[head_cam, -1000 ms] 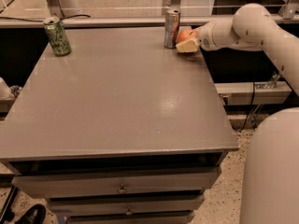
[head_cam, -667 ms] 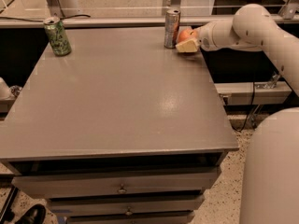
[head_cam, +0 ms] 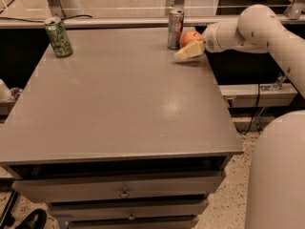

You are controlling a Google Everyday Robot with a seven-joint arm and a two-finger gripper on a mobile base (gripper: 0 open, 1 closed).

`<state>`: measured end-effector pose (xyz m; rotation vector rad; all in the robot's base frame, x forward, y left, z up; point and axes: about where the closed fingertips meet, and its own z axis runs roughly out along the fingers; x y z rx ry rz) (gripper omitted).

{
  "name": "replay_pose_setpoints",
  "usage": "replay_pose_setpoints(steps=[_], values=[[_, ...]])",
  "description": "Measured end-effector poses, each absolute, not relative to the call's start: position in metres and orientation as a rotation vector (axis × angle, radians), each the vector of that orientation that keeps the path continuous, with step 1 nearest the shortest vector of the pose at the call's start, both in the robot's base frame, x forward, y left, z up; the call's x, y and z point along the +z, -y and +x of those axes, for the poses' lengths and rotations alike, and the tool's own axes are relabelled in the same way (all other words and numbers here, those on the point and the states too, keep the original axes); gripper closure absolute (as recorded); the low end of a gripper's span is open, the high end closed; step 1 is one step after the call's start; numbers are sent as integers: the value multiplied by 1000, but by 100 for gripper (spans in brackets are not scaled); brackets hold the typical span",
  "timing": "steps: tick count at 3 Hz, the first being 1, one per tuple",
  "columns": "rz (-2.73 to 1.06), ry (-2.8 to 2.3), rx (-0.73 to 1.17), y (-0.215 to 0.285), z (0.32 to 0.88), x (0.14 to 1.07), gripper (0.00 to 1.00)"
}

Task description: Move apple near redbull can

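Note:
The apple (head_cam: 191, 36), red-orange and round, is at the table's far right edge, right beside the redbull can (head_cam: 175, 29), a tall slim silver can standing upright. My gripper (head_cam: 187, 46) reaches in from the right on the white arm (head_cam: 248, 30) and sits around the apple, with its pale near side hiding the apple's lower part. Apple and can are nearly touching.
A wider green can (head_cam: 58, 36) stands at the far left corner of the grey table (head_cam: 119, 109). Drawers (head_cam: 124, 192) run below the front edge. A rail and glass panel line the back. The robot's white body (head_cam: 279, 175) fills the lower right.

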<state>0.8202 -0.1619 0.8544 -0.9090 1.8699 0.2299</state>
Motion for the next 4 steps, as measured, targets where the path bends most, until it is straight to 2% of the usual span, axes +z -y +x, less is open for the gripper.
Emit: replay_pose_setpoints(steps=[1,3,4], values=[[-890,-1838,244,168,812,869,0],[-915,-1679,234,225,720,970,0],[-913,-1683,224,238,710,973,0]])
